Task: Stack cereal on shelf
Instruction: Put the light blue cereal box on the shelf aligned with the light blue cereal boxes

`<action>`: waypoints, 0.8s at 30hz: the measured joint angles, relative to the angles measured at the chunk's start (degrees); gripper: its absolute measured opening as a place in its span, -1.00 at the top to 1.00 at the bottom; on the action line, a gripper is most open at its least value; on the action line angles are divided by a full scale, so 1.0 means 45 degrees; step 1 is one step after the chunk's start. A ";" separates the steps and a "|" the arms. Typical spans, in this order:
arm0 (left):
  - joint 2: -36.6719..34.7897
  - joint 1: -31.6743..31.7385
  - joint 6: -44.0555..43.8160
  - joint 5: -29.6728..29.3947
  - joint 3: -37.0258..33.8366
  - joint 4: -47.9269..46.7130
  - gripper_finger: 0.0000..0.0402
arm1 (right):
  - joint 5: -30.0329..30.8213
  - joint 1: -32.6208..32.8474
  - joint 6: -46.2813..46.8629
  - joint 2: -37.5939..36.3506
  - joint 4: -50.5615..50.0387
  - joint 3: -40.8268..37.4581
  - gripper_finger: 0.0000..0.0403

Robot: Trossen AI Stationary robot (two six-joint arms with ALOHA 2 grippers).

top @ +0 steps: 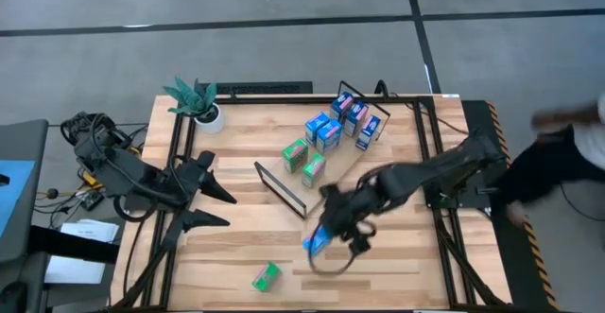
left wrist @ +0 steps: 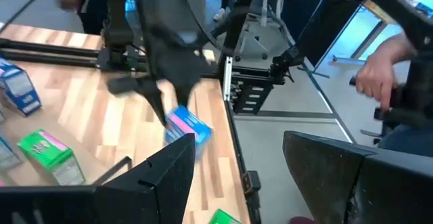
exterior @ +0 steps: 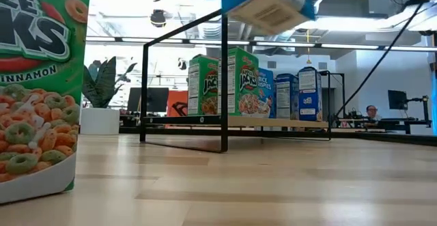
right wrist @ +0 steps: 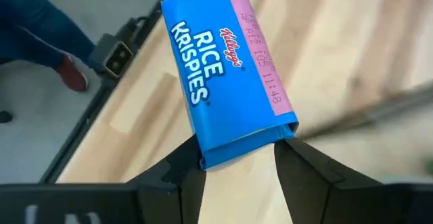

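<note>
The shelf, a light board with black wire ends, runs slantwise across the table's middle. Several blue and green cereal boxes stand upright on it, as the low view also shows. One green box lies on the table near the front edge and looms at the low view's left. My right gripper is shut on a blue Rice Krispies box near the shelf's near end. My left gripper stands open at the table's left, touching nothing. My right gripper pinches one short end of the blue box between its two fingers. The fingers slant down from the table's right side. The box sticks out beyond the fingertips, tilted and lifted clear of the table.
A potted plant stands at the far left corner. A person stands beyond the table's right edge, a hand on equipment there. Cables lie off the left edge. Bare wood lies between the shelf and the front edge.
</note>
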 joint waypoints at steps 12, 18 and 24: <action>-0.0010 0.0010 0.1199 -0.0643 0.0000 -0.0005 -0.07 | 0.0012 -0.3419 -0.1783 -0.3848 -0.2643 -0.0165 0.09; -0.0071 0.0010 0.2348 -0.1420 -0.0005 -0.0005 -0.07 | -0.0134 -0.5717 -0.2879 -0.4731 -0.3172 -0.0163 0.09; -0.0240 0.0077 0.3023 -0.2179 -0.0005 0.0000 -0.07 | -0.2051 -0.7806 -0.4229 -0.4591 -0.4189 -0.0175 0.09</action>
